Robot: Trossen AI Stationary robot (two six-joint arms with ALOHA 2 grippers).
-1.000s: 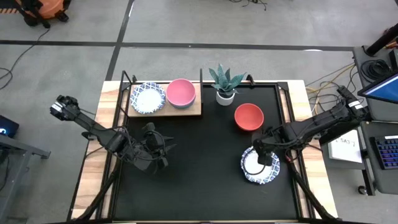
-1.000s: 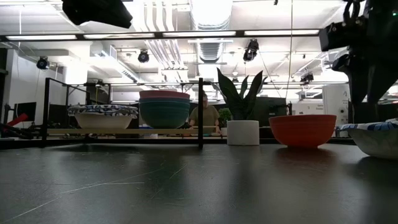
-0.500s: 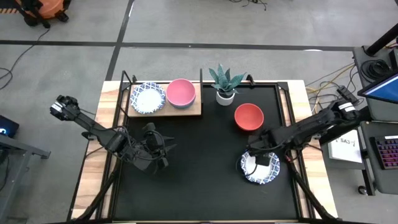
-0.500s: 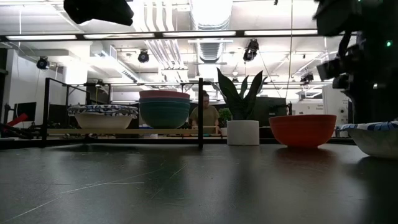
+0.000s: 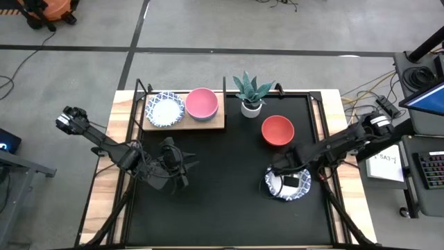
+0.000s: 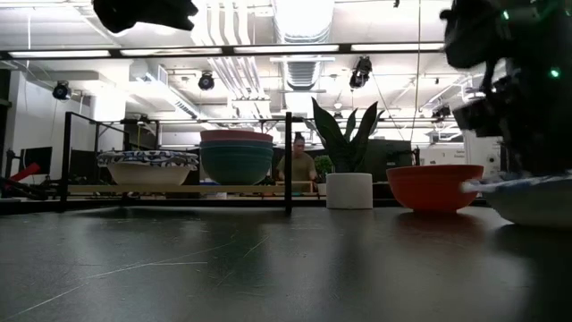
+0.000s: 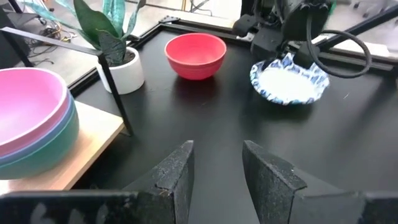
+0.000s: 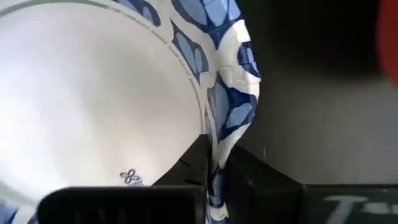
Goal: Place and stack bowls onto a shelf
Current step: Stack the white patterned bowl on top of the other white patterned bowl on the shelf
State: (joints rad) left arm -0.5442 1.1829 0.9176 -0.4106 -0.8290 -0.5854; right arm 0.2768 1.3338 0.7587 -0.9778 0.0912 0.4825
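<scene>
R gripper [image 8: 214, 163] pinches patterned bowl [image 5: 286, 185] at rim, fingers astride wall. Prob. rigid, glazed, slippery, chip-prone; grip rim, lift level. L gripper [image 7: 216, 163] idle, part-open.

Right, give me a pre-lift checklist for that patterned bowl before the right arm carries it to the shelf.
1. Grip: the right gripper pinches the patterned bowl by its rim, one finger on each side. Ok.
2. Bowl off the table: the low view shows it at about table level. Cannot tell.
3. Path: the red bowl and the plant pot lie off the straight line between this bowl and the shelf. Ok.
4. Landing spot: the other patterned bowl on the shelf is uncovered for stacking. Ok.
5. Left gripper: open, empty, near the table's left side. Ok.
</scene>
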